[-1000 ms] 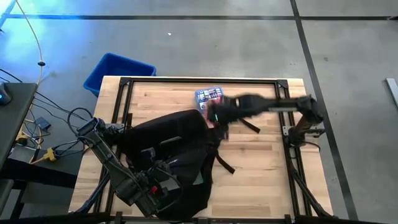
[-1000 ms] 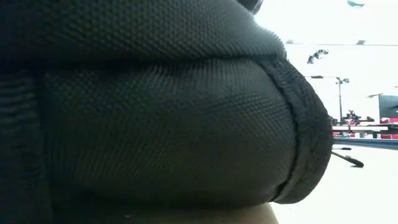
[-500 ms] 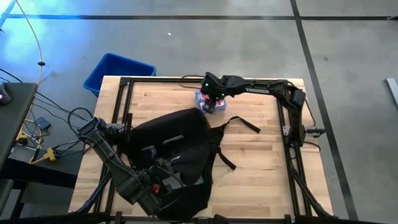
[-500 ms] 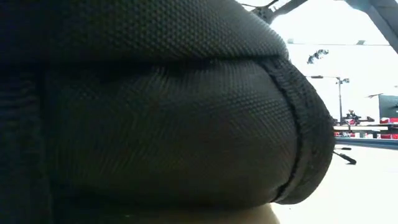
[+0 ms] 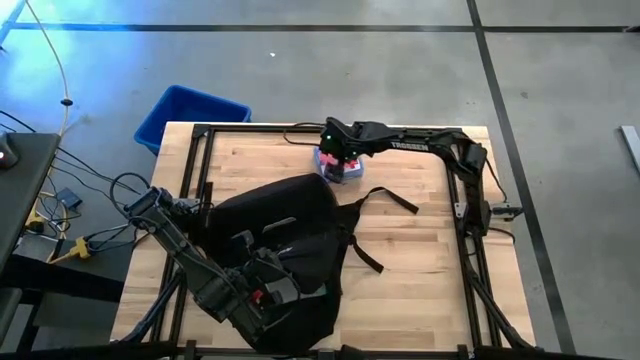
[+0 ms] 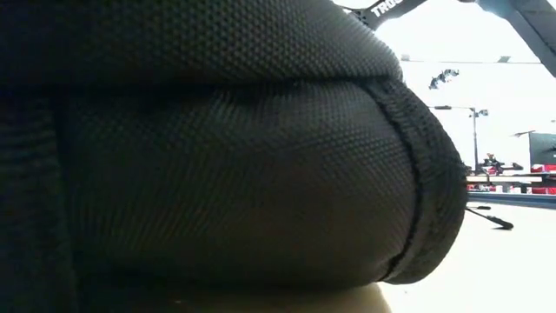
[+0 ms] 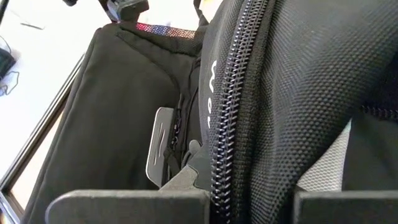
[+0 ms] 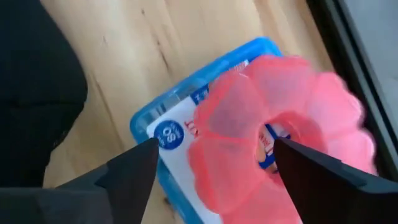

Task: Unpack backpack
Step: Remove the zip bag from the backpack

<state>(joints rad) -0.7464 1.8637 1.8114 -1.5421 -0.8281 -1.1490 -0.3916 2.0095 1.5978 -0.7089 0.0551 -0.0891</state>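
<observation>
The black backpack lies on the wooden table left of centre and fills the low view. My left gripper is at its near end, shut on its zippered edge. My right gripper is open at the table's far middle. It is above a blue-edged pack with a pink ring-shaped thing lying on it. Its fingers stand on either side of one part of the ring, one outside it and one over its hole, and I cannot tell whether they touch it. My left gripper pinches the backpack's zippered opening edge between its two fingers. The zipper runs along the gap between the fingers, and the thick fabric fills that gap. The backpack's body rests on the table.
A blue plastic bin stands off the table's far left corner. The backpack's straps trail toward the table's right. A flat grey item shows inside the backpack. Bare wood lies right of the backpack, and a black metal frame edges the table.
My right gripper has gone from beside the backpack's far right side toward the table's far edge. It now stands over the blue-edged pack. The backpack has stayed where it was.
</observation>
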